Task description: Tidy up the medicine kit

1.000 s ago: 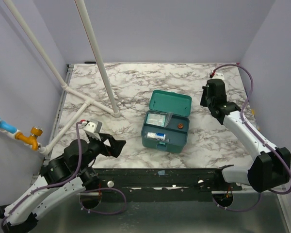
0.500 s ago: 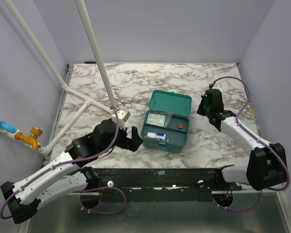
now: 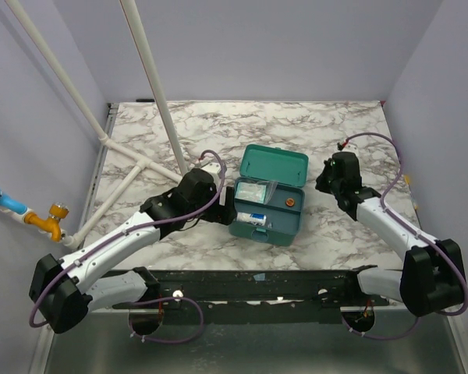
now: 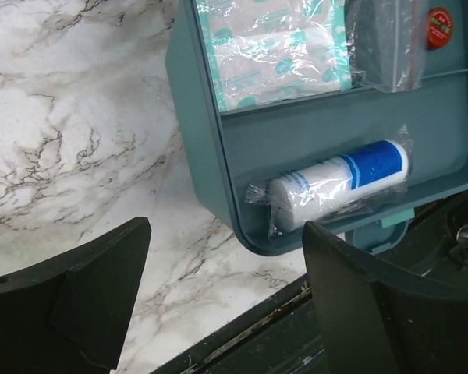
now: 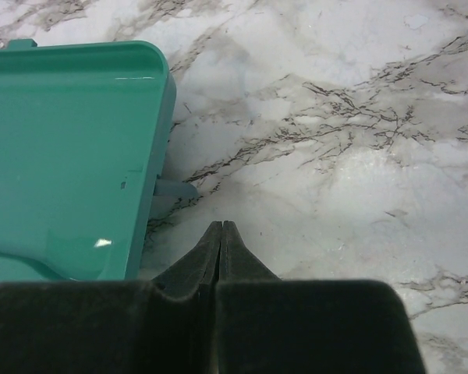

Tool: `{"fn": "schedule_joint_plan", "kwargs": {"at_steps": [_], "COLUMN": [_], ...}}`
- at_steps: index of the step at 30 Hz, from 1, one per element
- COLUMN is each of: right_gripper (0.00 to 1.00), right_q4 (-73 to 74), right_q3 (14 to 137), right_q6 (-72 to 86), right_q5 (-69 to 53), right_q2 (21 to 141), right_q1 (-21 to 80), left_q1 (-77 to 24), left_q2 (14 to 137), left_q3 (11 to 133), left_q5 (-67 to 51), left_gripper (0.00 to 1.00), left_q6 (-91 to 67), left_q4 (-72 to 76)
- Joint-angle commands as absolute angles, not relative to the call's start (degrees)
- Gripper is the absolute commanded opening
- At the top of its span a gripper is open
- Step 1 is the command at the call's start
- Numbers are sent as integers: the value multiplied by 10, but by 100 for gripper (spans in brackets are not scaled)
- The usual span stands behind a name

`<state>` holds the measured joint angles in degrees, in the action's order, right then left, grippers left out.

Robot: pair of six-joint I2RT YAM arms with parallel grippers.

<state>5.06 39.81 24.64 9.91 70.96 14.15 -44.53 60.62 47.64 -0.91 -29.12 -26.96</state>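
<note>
The medicine kit [image 3: 274, 165] stands open mid-table [image 5: 359, 140], slightly toward the near edge. My left jaws are spread wide and hold nothing, straddling its near left corner. My right jaws are pressed fully together, empty, just beside the lid's right edge. Judged step: approach to the kit's left wall. The next move requires centring the left jaws over that wall, then closing on it. Open room lies left; the near table edge is close.

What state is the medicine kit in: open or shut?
Open. The medicine kit has its lid swung back, exposing a wrapped blue-and-white roll and packets inside.
</note>
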Motion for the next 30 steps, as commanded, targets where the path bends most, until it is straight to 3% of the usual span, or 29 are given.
{"fn": "schedule_joint_plan", "kwargs": {"at_steps": [1, 21, 30], "right_gripper": [1, 1, 1], "right_q4": [26, -11, -52], "right_q3": [376, 345, 356], "right_q6": [256, 261, 283], "right_q5": [85, 56, 74], "right_q2": [691, 694, 728], "right_q1": [139, 139, 139], "left_q1": [-433, -422, -422], "left_q2": [641, 755, 764], "left_q3": [498, 531, 530], "left_q5": [-24, 1, 6], "left_gripper": [79, 42, 11], "left_q6": [-272, -248, -238], "left_q4": [-242, -231, -236]}}
